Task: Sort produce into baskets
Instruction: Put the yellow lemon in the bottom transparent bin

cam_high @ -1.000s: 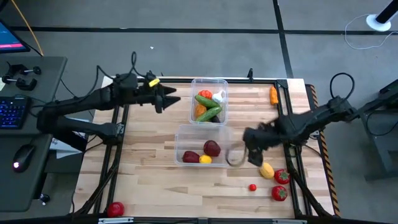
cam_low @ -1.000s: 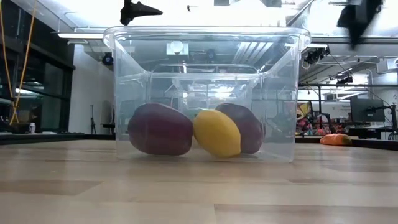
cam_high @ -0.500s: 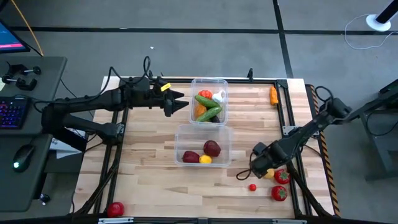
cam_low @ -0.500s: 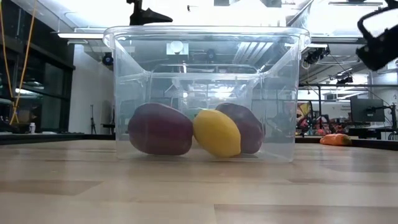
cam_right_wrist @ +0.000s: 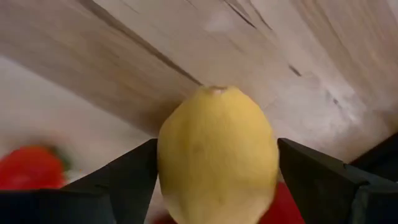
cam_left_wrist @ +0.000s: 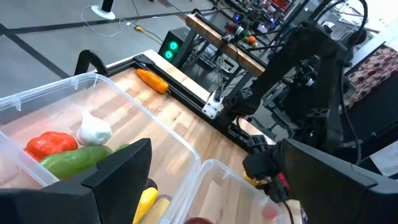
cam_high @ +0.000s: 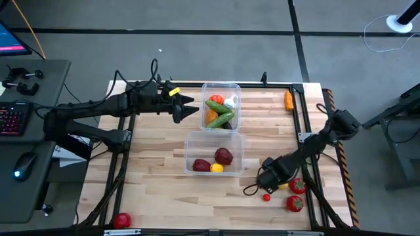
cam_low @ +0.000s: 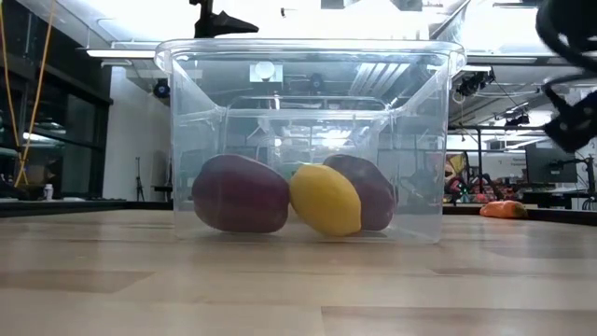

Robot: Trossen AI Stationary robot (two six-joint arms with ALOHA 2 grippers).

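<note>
Two clear tubs stand mid-table. The far tub (cam_high: 221,87) holds cucumbers, a tomato and garlic (cam_left_wrist: 93,130). The near tub (cam_high: 190,139) holds two dark red pieces and a lemon (cam_low: 325,199). My right gripper (cam_high: 268,177) is low over the table to the right of the near tub, open, with a loose yellow lemon (cam_right_wrist: 217,155) lying on the wood between its fingers. My left gripper (cam_high: 189,110) hovers open and empty just left of the far tub; it also shows in the left wrist view (cam_left_wrist: 230,180). My right gripper's fingers (cam_right_wrist: 127,180) stand close on either side of the lemon's middle (cam_right_wrist: 171,155), slanting down toward the table. I cannot tell whether they touch it. The lemon lies on the wood.
Red tomatoes (cam_high: 296,185) (cam_high: 294,203) and a small red piece (cam_high: 266,196) lie by my right gripper. An orange carrot (cam_high: 289,99) lies at the far right and a red piece (cam_high: 121,220) at the near left corner. Metal frame rails run along both table sides.
My right gripper has gone from beside the near tub toward the table's near right and down to the loose lemon, which now sits between its fingers. My left gripper has shifted a little toward the far tub, then held still.
</note>
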